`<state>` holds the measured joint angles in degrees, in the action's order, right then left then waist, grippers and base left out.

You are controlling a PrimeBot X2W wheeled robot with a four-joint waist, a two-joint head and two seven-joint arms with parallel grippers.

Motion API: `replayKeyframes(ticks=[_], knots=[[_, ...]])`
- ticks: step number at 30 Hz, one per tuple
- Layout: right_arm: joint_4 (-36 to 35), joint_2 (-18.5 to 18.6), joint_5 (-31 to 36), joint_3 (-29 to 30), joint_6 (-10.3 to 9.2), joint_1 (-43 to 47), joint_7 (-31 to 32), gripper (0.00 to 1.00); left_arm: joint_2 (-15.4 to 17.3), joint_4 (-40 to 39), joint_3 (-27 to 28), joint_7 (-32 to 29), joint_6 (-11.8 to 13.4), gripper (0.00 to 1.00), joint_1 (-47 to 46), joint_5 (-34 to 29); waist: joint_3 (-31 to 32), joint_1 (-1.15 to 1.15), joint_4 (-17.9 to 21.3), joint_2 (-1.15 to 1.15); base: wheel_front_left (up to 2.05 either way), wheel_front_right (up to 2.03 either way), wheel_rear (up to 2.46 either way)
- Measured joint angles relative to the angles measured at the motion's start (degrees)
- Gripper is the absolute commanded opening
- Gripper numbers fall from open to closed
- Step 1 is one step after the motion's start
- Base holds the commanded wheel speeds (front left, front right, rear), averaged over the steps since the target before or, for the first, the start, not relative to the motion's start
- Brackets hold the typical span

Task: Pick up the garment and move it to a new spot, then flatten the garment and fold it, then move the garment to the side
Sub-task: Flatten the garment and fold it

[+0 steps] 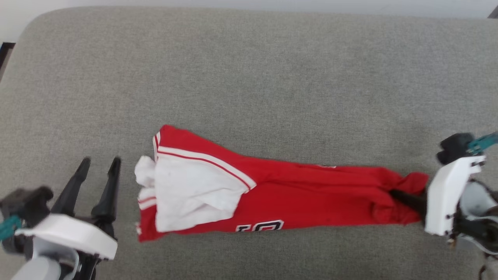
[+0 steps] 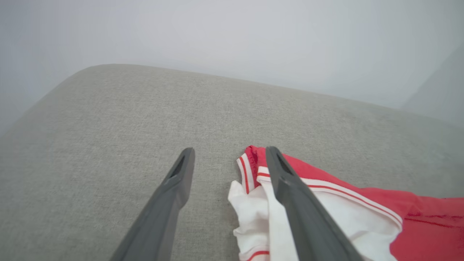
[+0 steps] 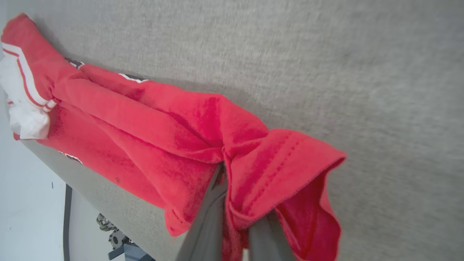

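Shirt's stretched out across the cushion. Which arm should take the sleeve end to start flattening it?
Left. The left gripper hangs open, holding nothing, right beside the white sleeve of the garment. The right gripper is shut on the red hem at the opposite end.

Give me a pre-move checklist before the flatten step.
1. Right gripper shut on the hem end of the jersey: ok.
2. Left gripper open and empty: ok.
3. Left gripper on the white sleeve: not ok, it sits beside the sleeve, over the cushion.
4. Jersey flat: not ok, bunched lengthwise, sleeve crumpled.
5. Bare cushion beyond the jersey for spreading: ok.
6. Right grip holds every hem layer: cannot tell, folds hide it.
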<state>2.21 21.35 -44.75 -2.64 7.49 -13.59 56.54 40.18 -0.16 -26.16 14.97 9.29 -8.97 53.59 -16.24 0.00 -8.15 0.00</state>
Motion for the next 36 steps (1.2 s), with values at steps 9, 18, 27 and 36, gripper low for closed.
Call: replayKeyframes(ticks=[9,18,27,36], knots=[[-0.1,3.0,0.7,8.0,0.0,-0.6,0.0,0.0,-8.9,1.2,11.2,0.0,-5.4,1.0,7.8,-8.0,1.6,0.0,0.8,0.0,0.0,0.0,0.0],[4.7,7.2,6.2,16.4,0.0,-2.2,0.4,0.0,-16.8,2.4,17.4,0.0,-10.5,1.0,9.4,-14.0,2.7,0.0,2.1,0.0,0.0,0.0,0.0],[-2.0,5.2,3.7,13.4,0.0,-2.1,4.2,0.0,-21.3,4.4,20.8,0.0,-13.7,1.0,9.8,-17.5,3.9,0.0,2.7,0.0,0.0,0.0,0.0],[-13.6,-0.6,2.6,1.6,0.0,0.3,7.5,0.0,-22.7,5.0,21.4,0.0,-14.9,1.0,10.4,-18.3,4.6,0.0,1.1,0.0,0.0,0.0,0.0]])
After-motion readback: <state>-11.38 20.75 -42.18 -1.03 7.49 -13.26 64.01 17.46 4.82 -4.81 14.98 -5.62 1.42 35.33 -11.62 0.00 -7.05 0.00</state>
